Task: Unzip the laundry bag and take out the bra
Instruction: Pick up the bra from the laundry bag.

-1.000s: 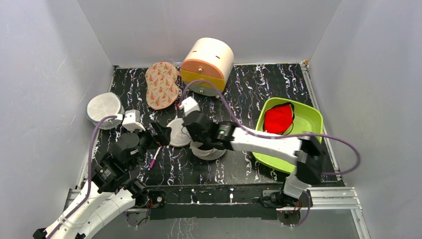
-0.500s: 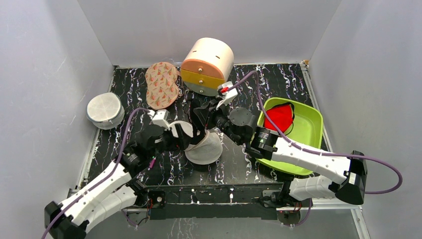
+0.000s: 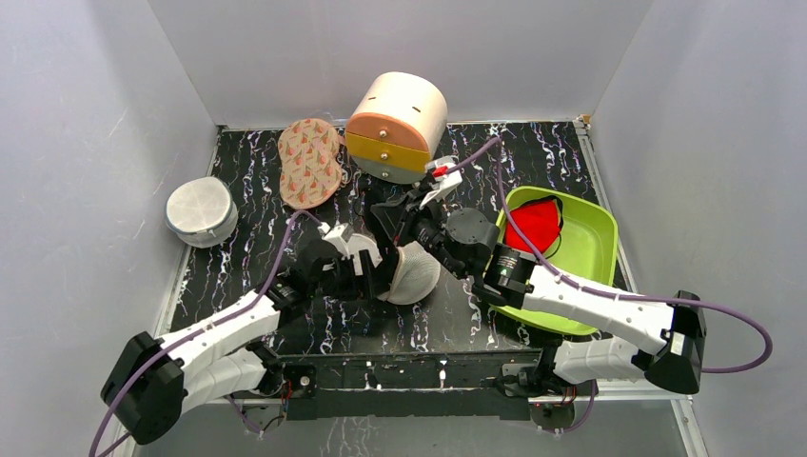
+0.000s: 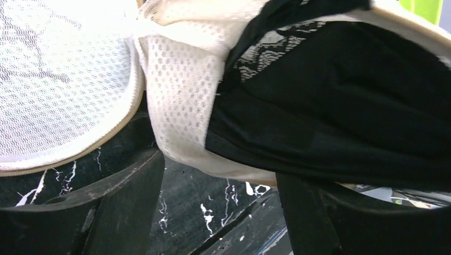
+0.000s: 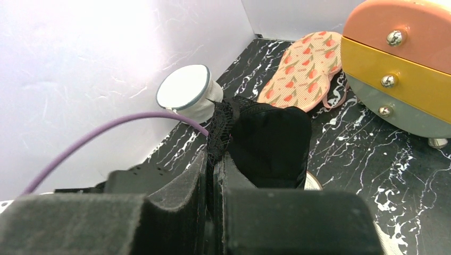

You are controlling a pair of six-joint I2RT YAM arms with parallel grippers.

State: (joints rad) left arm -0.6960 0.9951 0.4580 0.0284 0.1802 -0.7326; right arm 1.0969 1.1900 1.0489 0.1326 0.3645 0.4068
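The laundry bag [image 3: 417, 271], a pale mesh dome with a white rim, hangs tilted just above the table at centre. It gapes open in the left wrist view [image 4: 181, 95]. The black lace-edged bra [image 4: 340, 106] fills its mouth. My right gripper [image 3: 400, 238] is shut on that garment's lace edge [image 5: 219, 125], with the black cup [image 5: 271, 138] hanging beyond the tips [image 5: 215, 159]. My left gripper [image 3: 379, 276] stands wide [image 4: 219, 167], and its fingers [image 4: 133, 196] touch both sides of the bag's lower rim. Something red with black edging lies in the green tray [image 3: 588, 249].
A round peach, yellow and grey drawer box [image 3: 397, 124] stands at the back. The carrot-print pad [image 3: 309, 162] lies left of it. A round white mesh case [image 3: 200, 209] sits by the left wall. Purple cables loop over both arms.
My left gripper has moved right up to the bag and narrowed its jaws onto the rim. The bag has tipped up and shifted right. The right gripper stays shut on the black garment.
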